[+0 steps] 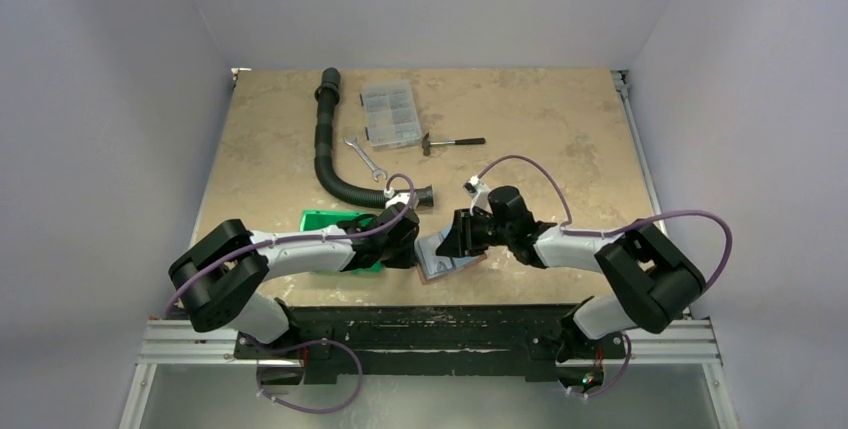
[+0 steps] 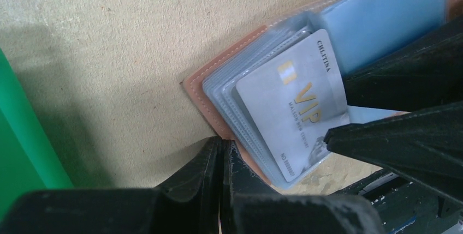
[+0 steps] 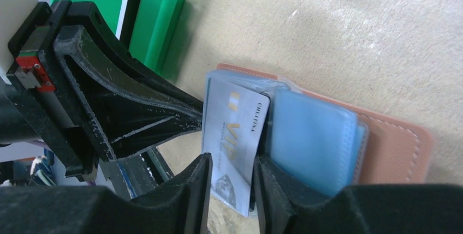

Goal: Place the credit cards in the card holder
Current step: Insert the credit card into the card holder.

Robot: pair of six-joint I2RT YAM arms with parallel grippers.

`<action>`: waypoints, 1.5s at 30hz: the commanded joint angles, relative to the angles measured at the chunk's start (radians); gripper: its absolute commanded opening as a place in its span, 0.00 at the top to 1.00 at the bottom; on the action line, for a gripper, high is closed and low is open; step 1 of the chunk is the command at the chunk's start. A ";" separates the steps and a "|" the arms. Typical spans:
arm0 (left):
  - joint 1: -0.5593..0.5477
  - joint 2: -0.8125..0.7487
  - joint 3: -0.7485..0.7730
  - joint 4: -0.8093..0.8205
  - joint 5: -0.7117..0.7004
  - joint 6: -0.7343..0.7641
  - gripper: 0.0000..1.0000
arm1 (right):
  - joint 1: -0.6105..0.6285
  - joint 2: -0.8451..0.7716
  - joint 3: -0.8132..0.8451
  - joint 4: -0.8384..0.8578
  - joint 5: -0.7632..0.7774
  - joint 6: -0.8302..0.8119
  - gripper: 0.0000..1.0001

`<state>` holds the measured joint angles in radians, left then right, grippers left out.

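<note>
Your right gripper [image 3: 233,163] has its jaws apart, one finger on each side of the silver VIP card [image 2: 292,117], and is not clamping it. Your left gripper [image 2: 221,144] has its jaws together and most likely pinches the brown edge of the holder [image 2: 199,92], just beside the clear sleeves [image 2: 229,89].

The step in hand looks like seating this card. It lies among the sleeves with a good part sticking out, and I cannot tell whether it is inside a sleeve or only resting on one. Check that before you leave it. Keep the left jaws closed on the edge so the holder cannot slide. Draw the right fingers back along the card's own plane so neither finger drags it out. If it rides loose, nudge its outer end inward with one finger.

The holder lies open with its blue pockets up, at the middle of the near edge of the bench [image 1: 560,139], between both grippers. Only the VIP card shows in it. The green bin [image 3: 158,21] sits just left of it, and a dark second card [image 3: 131,5] stands on edge inside; that one is likely yours next. The clear box [image 1: 390,114] lies toward the far edge, and its contents are too small to tell.
</note>
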<state>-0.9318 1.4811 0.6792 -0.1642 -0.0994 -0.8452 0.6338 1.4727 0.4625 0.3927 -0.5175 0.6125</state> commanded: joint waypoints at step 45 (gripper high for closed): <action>0.088 -0.369 0.339 -0.502 -0.194 0.249 0.17 | 0.045 -0.298 0.124 -0.358 0.347 -0.054 0.29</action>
<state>-0.9176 1.1545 0.9546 -0.5117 -0.1749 -0.6518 0.6800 1.1713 0.5461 0.0444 -0.1684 0.5774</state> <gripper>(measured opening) 0.779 0.712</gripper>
